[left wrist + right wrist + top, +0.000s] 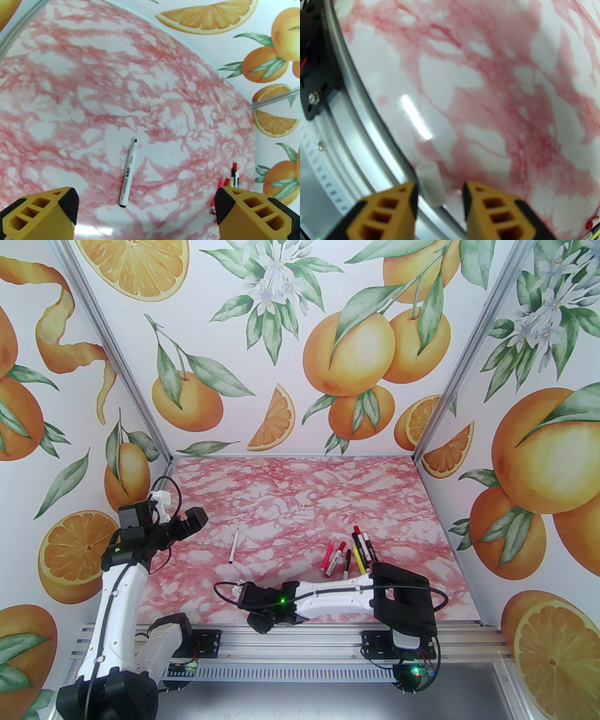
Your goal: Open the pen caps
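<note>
Top external view: one white pen (234, 547) lies in the middle with its tip bare, so one is done. The other pens (349, 554), on the right, look capped, and the arm partly hides them. Left gripper (145, 211) is spread wide and empty. Right gripper (439, 187) sits parted around a blurry white cap (431, 185) at the near edge.

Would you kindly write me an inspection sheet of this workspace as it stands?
Surface: pink marbled tabletop, glossy.
Job's things: one white pen lies alone mid-table, black tip exposed; a cluster of pens lies at the right; a white pen cap lies at the near edge.
Clutter: nothing seen.
Grippers: left tool open, raised, lone pen ahead; right tool open, cap between its fingers, unclamped.
Cables: black cable loops along each arm.
Surroundings: orange-print walls, aluminium frame.
</note>
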Controlling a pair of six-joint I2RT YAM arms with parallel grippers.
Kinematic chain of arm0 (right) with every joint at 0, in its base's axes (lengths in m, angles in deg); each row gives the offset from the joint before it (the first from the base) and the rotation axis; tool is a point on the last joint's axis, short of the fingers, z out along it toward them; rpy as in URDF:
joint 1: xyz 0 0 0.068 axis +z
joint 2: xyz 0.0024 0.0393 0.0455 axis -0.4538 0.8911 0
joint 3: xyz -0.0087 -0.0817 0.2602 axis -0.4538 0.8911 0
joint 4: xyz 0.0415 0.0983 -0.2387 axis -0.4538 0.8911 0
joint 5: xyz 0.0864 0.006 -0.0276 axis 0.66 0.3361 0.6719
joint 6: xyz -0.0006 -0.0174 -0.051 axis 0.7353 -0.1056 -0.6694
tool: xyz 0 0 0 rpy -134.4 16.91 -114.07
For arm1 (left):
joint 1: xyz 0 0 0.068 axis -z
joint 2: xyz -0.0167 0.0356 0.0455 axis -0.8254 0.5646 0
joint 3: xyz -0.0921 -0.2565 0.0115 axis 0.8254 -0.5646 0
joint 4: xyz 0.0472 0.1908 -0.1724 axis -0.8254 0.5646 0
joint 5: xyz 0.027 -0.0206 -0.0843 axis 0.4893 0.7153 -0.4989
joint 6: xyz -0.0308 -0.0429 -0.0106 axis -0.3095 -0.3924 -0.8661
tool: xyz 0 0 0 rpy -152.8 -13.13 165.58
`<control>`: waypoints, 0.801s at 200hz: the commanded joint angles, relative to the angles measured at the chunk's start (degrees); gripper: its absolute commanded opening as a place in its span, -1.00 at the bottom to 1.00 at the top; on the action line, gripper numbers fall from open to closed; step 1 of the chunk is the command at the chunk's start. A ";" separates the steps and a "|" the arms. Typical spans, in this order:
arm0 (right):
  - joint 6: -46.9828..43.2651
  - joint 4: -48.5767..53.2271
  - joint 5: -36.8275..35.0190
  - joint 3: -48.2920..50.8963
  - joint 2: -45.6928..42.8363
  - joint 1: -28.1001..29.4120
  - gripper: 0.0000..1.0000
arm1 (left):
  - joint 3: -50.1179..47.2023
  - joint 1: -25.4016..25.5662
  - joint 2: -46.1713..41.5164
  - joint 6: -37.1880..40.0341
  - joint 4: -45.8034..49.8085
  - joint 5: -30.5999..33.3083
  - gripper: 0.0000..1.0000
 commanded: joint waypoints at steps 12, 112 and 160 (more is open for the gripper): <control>-1.18 1.67 -1.42 -2.11 1.87 0.65 -0.28 | 2.32 -0.45 0.42 1.86 0.36 -1.56 0.99; -0.82 4.03 -5.64 -2.42 3.53 1.16 -0.55 | 2.47 -0.41 0.29 2.47 0.48 -2.89 1.00; 1.81 0.97 -8.74 1.30 -0.21 -1.61 -0.66 | 1.43 -0.32 -0.88 3.92 0.37 -4.40 1.00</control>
